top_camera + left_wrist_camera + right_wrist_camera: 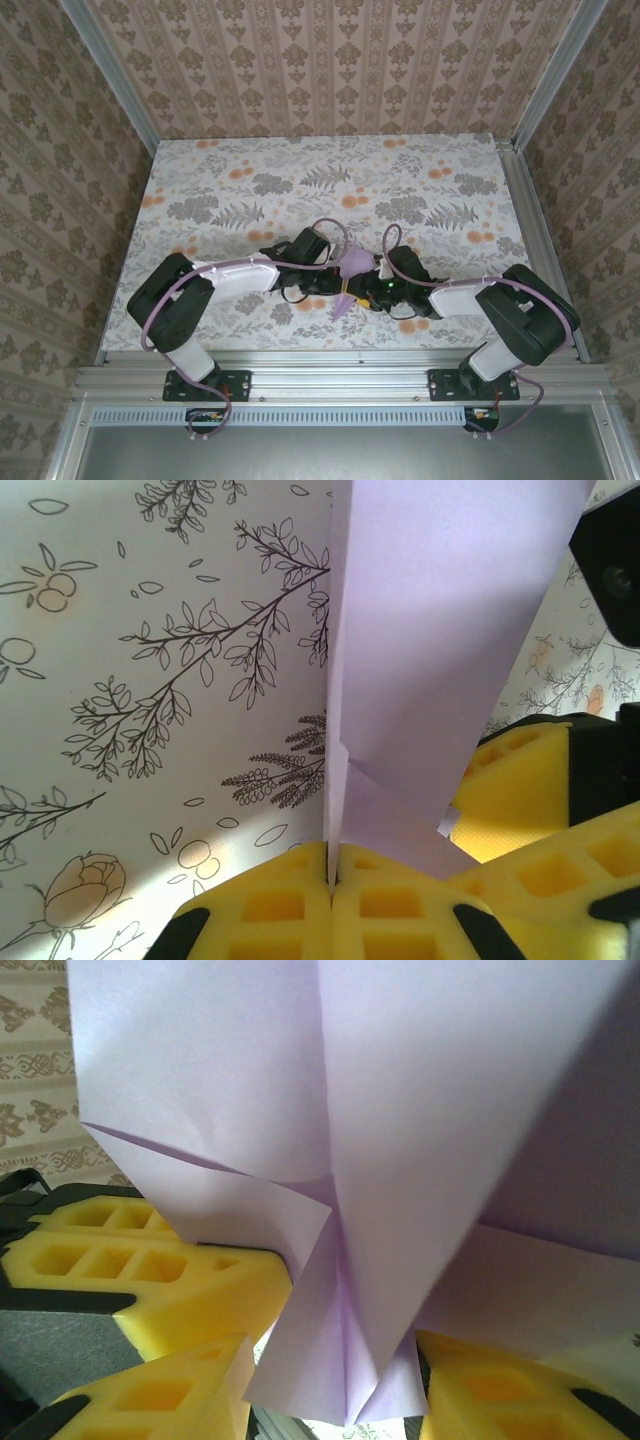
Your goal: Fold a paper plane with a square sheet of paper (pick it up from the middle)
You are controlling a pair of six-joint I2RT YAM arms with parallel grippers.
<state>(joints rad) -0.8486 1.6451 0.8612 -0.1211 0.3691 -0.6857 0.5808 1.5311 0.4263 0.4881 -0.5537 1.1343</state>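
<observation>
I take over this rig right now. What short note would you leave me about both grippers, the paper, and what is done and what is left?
Left gripper: shut on the paper plane, pinching its centre fold.
Right gripper: open, pads either side of the plane's lower folds, not visibly pinching.
Plane: held between the arms, over the table.
Done: paper picked up and folded to a pointed shape.
Left: probably close the right grip, then finish the wings.

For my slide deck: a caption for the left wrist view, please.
Left gripper shut on the folded lilac paper, held above the floral tabletop.
</observation>
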